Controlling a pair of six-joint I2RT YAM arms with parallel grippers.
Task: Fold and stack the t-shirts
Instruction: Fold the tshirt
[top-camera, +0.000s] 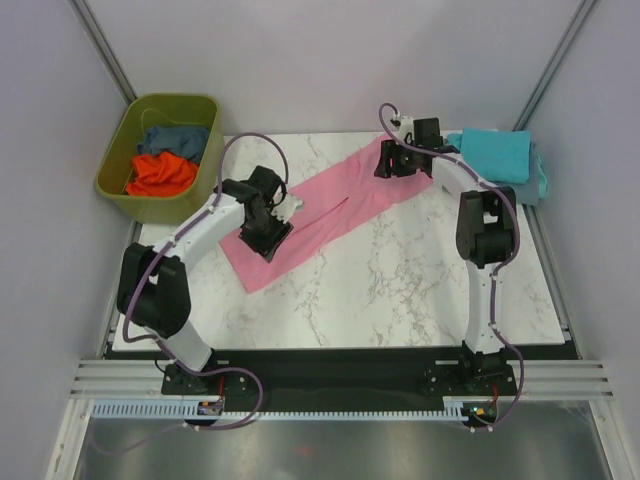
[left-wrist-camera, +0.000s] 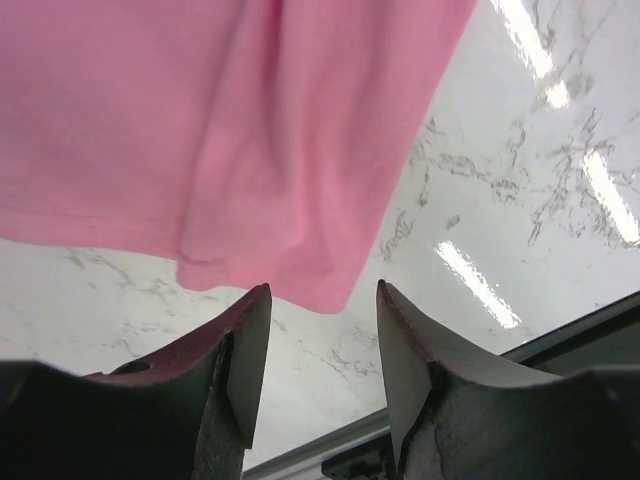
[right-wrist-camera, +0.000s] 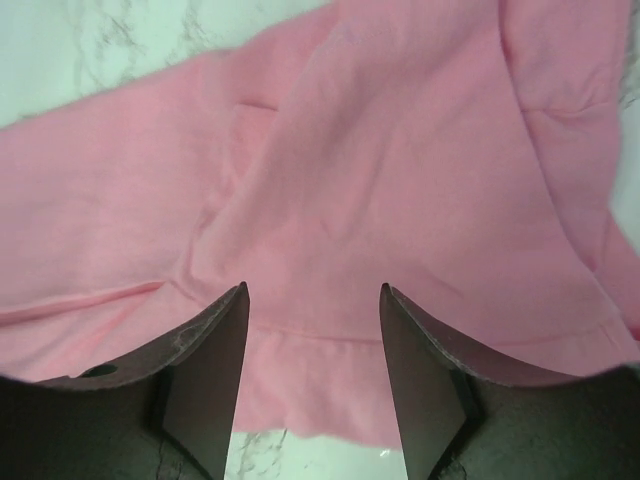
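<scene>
The light pink t-shirt (top-camera: 330, 205) lies folded into a long strip, running diagonally across the marble table. My left gripper (top-camera: 267, 232) hovers open over its near-left part; in the left wrist view the pink cloth (left-wrist-camera: 230, 130) lies just beyond the empty fingertips. My right gripper (top-camera: 392, 163) is open above the shirt's far-right end, with pink cloth (right-wrist-camera: 380, 200) spread under and between its jaws. A folded turquoise t-shirt (top-camera: 497, 155) lies at the far right. The orange t-shirt (top-camera: 160, 175) and the slate blue t-shirt (top-camera: 175, 138) sit crumpled in the tub.
The olive-green plastic tub (top-camera: 125, 185) stands on the table's far-left corner. The marble table (top-camera: 400, 290) has a dark front edge near the arm bases. Grey walls with metal posts enclose the cell.
</scene>
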